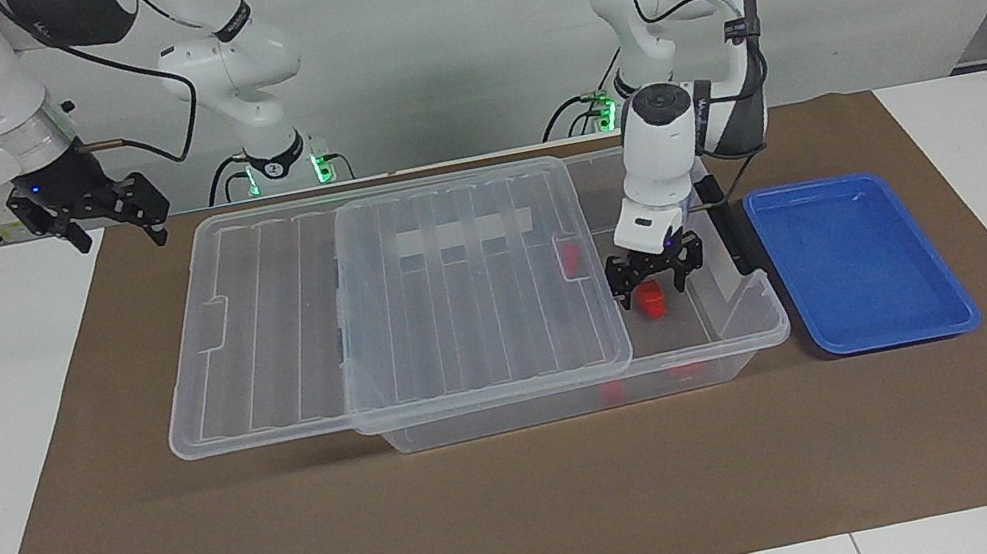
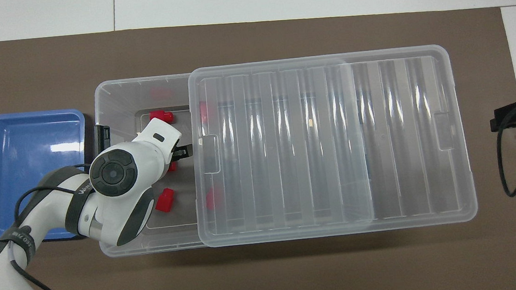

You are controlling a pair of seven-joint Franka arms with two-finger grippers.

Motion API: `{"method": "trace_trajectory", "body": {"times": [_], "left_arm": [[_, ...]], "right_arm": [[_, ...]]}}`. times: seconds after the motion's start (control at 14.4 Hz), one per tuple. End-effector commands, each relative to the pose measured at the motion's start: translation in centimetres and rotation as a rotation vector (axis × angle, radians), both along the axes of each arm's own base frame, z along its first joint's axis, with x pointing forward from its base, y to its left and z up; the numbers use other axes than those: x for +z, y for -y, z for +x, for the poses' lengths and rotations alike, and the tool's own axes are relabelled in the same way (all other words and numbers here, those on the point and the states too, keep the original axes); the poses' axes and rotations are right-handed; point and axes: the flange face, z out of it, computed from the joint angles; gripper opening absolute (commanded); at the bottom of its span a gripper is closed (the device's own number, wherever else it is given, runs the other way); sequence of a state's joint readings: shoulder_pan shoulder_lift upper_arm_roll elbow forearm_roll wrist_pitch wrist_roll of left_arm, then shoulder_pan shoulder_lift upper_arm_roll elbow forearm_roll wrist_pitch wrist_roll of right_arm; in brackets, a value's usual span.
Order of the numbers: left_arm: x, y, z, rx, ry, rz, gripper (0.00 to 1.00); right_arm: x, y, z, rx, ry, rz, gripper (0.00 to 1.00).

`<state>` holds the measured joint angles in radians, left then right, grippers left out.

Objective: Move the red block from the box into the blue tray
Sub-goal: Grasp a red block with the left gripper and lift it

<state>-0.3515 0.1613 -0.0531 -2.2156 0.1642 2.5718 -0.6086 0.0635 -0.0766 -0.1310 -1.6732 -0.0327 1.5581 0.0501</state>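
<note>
The left claw [image 1: 658, 280], released, hangs inside the box [image 1: 746, 329] straddling the red block [image 1: 652, 299], which sits on the box floor just at 6 o'clock of the fingertips in the facing view. Overhead, the arm hides most of that block. The right claw [image 1: 98, 211] waits, released. The tray [image 1: 862, 263] is bare.

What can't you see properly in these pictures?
- Overhead view: the left arm covers the left gripper and most of the red block under it.
- Both views: the slid-aside lid blurs blocks under its edge, so the box's block count is unclear.
- Overhead view: the right gripper, waiting above the table's end, is cut off by the edge.
</note>
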Motion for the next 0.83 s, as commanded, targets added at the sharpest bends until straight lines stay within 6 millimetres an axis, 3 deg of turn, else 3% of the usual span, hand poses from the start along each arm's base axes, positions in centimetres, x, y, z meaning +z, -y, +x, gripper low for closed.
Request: {"method": "trace_trajectory", "body": {"times": [0.0, 0.14, 0.76], "left_arm": [[-0.7, 0.5, -0.5, 0.001, 0.014, -0.001, 1.0], [-1.6, 0.6, -0.7, -0.004, 0.0, 0.006, 1.0], [-2.0, 0.3, -1.1, -0.065, 0.004, 0.057, 1.0]], "right_arm": [[0.4, -0.1, -0.1, -0.012, -0.001, -0.006, 1.0], [0.5, -0.1, -0.2, -0.011, 0.003, -0.001, 1.0], [0.3, 0.3, -0.3, -0.021, -0.001, -0.001, 1.0]]}}
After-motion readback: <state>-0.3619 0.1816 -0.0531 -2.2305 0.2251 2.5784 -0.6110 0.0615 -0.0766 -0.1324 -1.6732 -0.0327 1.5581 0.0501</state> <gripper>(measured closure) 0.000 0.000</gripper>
